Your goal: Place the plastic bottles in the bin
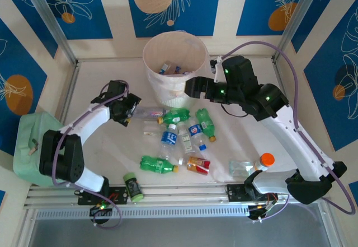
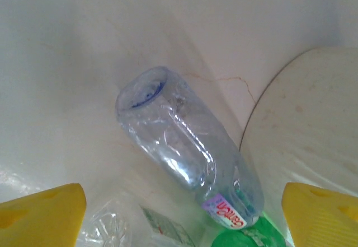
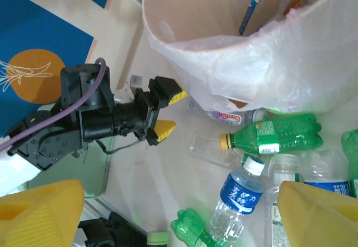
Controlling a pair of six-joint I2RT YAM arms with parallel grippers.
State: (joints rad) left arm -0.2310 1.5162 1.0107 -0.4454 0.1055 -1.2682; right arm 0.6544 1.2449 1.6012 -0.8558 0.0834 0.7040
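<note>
The bin [image 1: 173,62] stands at the back middle of the table with a few bottles inside [image 1: 169,68]. Several plastic bottles lie in front of it: green ones [image 1: 176,115], blue-labelled clear ones [image 1: 169,137], a red-orange labelled one [image 1: 198,165]. My left gripper [image 1: 131,108] is open at the base end of a clear bottle [image 2: 190,152] lying on the table, its yellow fingers [image 2: 42,213] wide on either side and not touching it. My right gripper [image 1: 193,86] is open beside the bin's right wall [image 3: 251,51], above the pile, with nothing between its fingers [image 3: 319,213].
A mint-green container [image 1: 31,146] sits at the left edge. A small dark jar with a green lid [image 1: 132,186] stands near the front rail. A clear bottle [image 3: 215,149] lies by the green bottle [image 3: 274,135]. An orange-capped bottle [image 1: 263,162] is at the right front.
</note>
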